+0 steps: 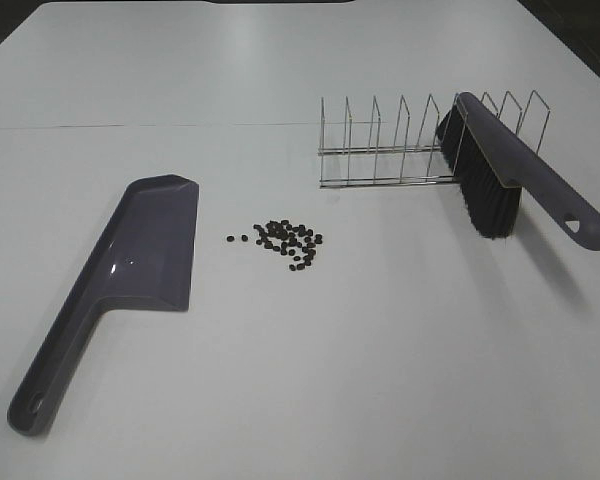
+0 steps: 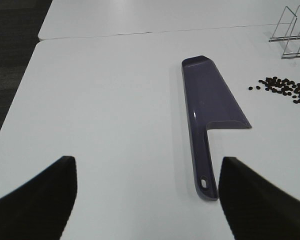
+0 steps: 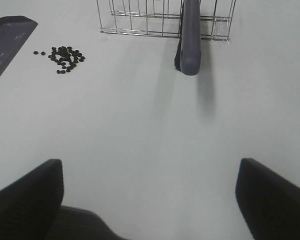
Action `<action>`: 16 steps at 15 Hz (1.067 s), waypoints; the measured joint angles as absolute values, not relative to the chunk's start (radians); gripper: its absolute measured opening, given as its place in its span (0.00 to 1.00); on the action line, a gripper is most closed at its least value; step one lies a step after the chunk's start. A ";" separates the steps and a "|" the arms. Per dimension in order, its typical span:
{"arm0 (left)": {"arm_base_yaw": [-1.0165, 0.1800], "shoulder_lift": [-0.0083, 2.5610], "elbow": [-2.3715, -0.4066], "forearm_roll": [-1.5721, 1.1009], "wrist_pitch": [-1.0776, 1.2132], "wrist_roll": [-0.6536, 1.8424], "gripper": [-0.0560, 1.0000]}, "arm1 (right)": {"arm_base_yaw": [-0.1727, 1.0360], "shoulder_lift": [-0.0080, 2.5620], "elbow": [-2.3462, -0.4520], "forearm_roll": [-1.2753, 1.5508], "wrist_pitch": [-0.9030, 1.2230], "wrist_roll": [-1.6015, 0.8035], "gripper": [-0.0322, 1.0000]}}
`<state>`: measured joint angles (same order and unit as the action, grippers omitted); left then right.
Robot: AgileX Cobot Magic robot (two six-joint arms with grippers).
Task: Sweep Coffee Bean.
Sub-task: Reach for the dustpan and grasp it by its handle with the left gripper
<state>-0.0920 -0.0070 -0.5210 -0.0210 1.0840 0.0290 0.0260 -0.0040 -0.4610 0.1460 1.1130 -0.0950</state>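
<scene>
The coffee beans (image 1: 285, 240) lie in a loose dark cluster on the white table, just right of the purple dustpan (image 1: 145, 255), which lies flat with its handle toward the front left. The purple brush (image 1: 500, 175) with black bristles leans in a wire rack (image 1: 400, 150) at the back right. Neither gripper shows in the exterior view. My left gripper (image 2: 147, 200) is open and empty, hovering short of the dustpan's handle (image 2: 205, 175); the beans (image 2: 282, 87) lie beyond. My right gripper (image 3: 150, 200) is open and empty, well back from the brush (image 3: 190, 35) and the beans (image 3: 65, 57).
The wire rack's empty slots stretch to the left of the brush (image 3: 140, 15). A seam between two tabletops runs across the back (image 1: 130, 126). The table's left edge and dark floor show in the left wrist view (image 2: 15, 100).
</scene>
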 joint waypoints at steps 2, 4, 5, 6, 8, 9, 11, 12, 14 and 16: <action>-0.092 -0.007 -0.521 -0.021 1.084 0.029 0.73 | 0.026 -0.004 -0.461 0.146 1.113 -0.095 0.82; -0.092 -0.007 -0.521 -0.021 1.084 0.029 0.73 | 0.026 -0.004 -0.461 0.146 1.113 -0.095 0.82; -0.092 -0.007 -0.521 -0.021 1.084 0.029 0.73 | 0.026 -0.004 -0.461 0.146 1.113 -0.095 0.82; -0.092 -0.007 -0.521 -0.021 1.084 0.029 0.73 | 0.026 -0.004 -0.461 0.146 1.113 -0.095 0.82; -0.092 -0.007 -0.521 -0.021 1.084 0.029 0.73 | 0.026 -0.004 -0.461 0.146 1.113 -0.095 0.82; -0.092 -0.007 -0.521 -0.021 1.084 0.029 0.73 | 0.026 -0.004 -0.461 0.147 1.113 -0.095 0.82; -0.092 -0.007 -0.521 -0.021 1.084 0.029 0.73 | 0.026 -0.004 -0.461 0.147 1.113 -0.095 0.82; -0.092 -0.007 -0.521 -0.021 1.084 0.029 0.73 | 0.026 -0.004 -0.461 0.147 1.112 -0.095 0.82; -0.092 -0.007 -0.521 -0.021 1.084 0.029 0.73 | 0.026 -0.004 -0.461 0.147 1.112 -0.095 0.82; -0.092 -0.007 -0.521 -0.021 1.084 0.029 0.73 | 0.026 -0.004 -0.461 0.147 1.112 -0.095 0.82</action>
